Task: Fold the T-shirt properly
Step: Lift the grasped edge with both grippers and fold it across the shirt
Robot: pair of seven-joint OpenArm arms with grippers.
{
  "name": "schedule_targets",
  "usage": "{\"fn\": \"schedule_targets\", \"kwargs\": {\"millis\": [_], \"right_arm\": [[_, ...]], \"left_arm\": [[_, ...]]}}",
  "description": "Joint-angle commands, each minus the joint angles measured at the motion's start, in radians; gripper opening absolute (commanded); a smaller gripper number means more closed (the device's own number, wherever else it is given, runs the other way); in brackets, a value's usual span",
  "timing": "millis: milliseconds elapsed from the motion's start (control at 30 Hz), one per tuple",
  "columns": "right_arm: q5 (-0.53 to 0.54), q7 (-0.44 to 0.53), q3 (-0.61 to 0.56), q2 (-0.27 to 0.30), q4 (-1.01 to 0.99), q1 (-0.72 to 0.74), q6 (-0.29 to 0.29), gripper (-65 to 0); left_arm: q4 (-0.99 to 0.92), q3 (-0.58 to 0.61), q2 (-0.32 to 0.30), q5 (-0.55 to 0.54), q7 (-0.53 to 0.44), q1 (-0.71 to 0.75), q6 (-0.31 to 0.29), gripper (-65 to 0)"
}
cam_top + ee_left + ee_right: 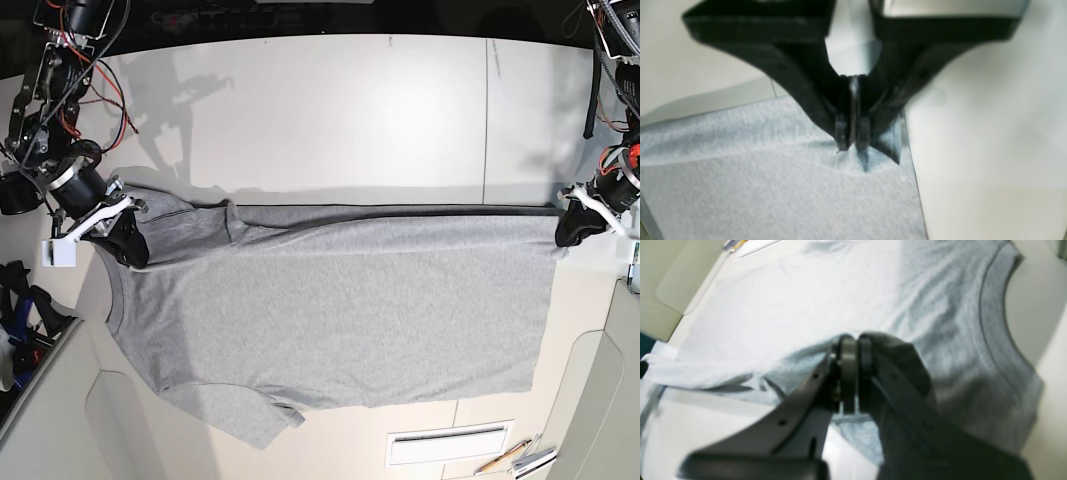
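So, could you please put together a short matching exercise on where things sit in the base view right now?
Things:
1. T-shirt
2. left gripper
3. right gripper
4. pencil

Places or states:
a. shut on the shirt's hem corner, at the view's right
b. lying near the bottom edge, off the cloth
c. spread across the table, collar toward the view's left
d. shut on the shoulder area beside the collar

Pairs: 1-c, 2-a, 3-d, 4-b

Shirt corner: hidden between the closed left gripper tips.
T-shirt hem: cut off in right wrist view.
Pens: visible near the bottom edge of the base view.
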Motion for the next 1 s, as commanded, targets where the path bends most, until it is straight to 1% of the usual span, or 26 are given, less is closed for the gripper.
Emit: {"fn": "schedule_targets", "kwargs": {"millis": [0, 67, 233, 300, 400, 567, 667, 833, 933, 967], "right_arm": [[-0.008, 0.027, -0.014, 0.019, -0.008, 0.048, 0.003, -65.0], [-0.046, 0.027, -0.049, 0.026, -0.065, 0.108, 0.003, -65.0], [-0.056, 0.027, -0.086, 0.028, -0.181, 0.224, 0.003, -65.0], [-0.074, 0.031, -0.088, 0.027, -0.211, 0.255, 0.003, -65.0], [-0.101, 0.054, -0.088, 0.028, -0.255, 0.291, 0.003, -65.0], [-0.103, 0.075, -0.091, 0.027, -0.332, 0.333, 0.003, -65.0], [-0.11, 0.103, -0.098, 0.027, -0.365, 0.345, 0.003, -65.0], [-0.152, 0.143, -0.101, 0.022, -0.411, 0.352, 0.003, -65.0], [-0.152, 0.156, -0.101, 0.022, -0.426, 0.352, 0.003, -65.0], [-0.152, 0.156, -0.101, 0.022, -0.428, 0.352, 0.003, -65.0]], "left_arm": [[-0.002, 0.004, -0.023, -0.008, -0.024, -0.032, -0.006, -65.0], [-0.032, 0.024, -0.023, 0.022, -0.029, -0.067, -0.006, -65.0], [-0.127, 0.044, -0.023, 0.028, -0.063, -0.136, -0.006, -65.0], [-0.159, 0.044, -0.023, 0.047, -0.073, -0.164, -0.006, -65.0], [-0.201, 0.044, -0.023, 0.08, -0.113, -0.192, -0.006, -65.0], [-0.231, 0.045, -0.023, 0.08, -0.135, -0.218, -0.006, -65.0], [-0.238, 0.045, -0.022, 0.1, -0.147, -0.229, -0.006, -65.0], [-0.275, 0.063, -0.022, 0.142, -0.228, -0.23, -0.006, -65.0], [-0.295, 0.082, -0.022, 0.187, -0.304, -0.231, -0.006, -64.9], [-0.298, 0.088, -0.022, 0.205, -0.33, -0.231, -0.006, -60.7]]}}
